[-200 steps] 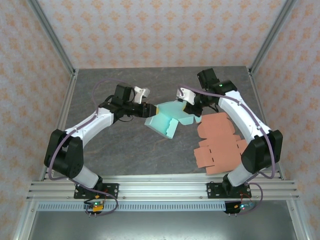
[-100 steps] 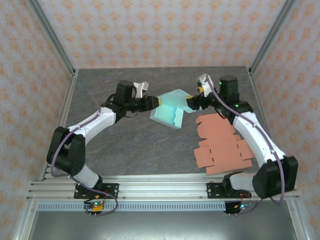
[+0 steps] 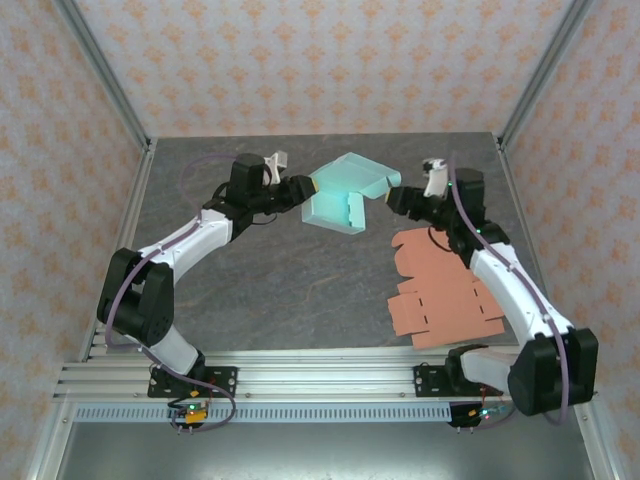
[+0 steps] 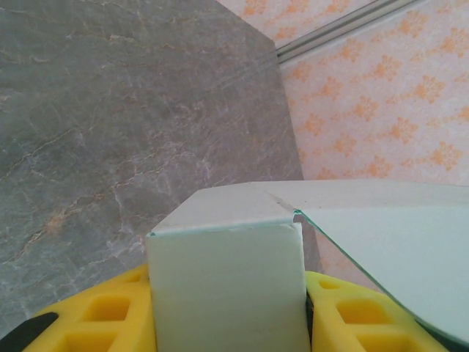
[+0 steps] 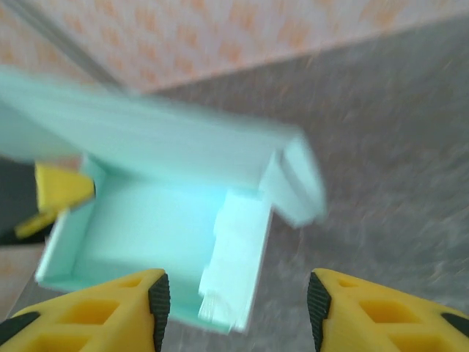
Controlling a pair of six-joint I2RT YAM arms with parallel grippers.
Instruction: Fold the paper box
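Observation:
The paper box is mint green and partly folded, held above the grey table at the back centre. My left gripper is shut on its left wall; in the left wrist view that pale panel fills the gap between the yellow fingers. My right gripper stands open just right of the box, apart from it. In the right wrist view the box's open inside and a white inner flap lie ahead of the spread fingertips, blurred by motion.
Flat orange box blanks lie on the table under the right arm. Patterned walls and metal frame posts enclose the back and sides. The left gripper's yellow finger shows beyond the box in the right wrist view.
The right gripper let go of the box and drew back to the right, open. The left gripper carried the box up and toward the back wall.

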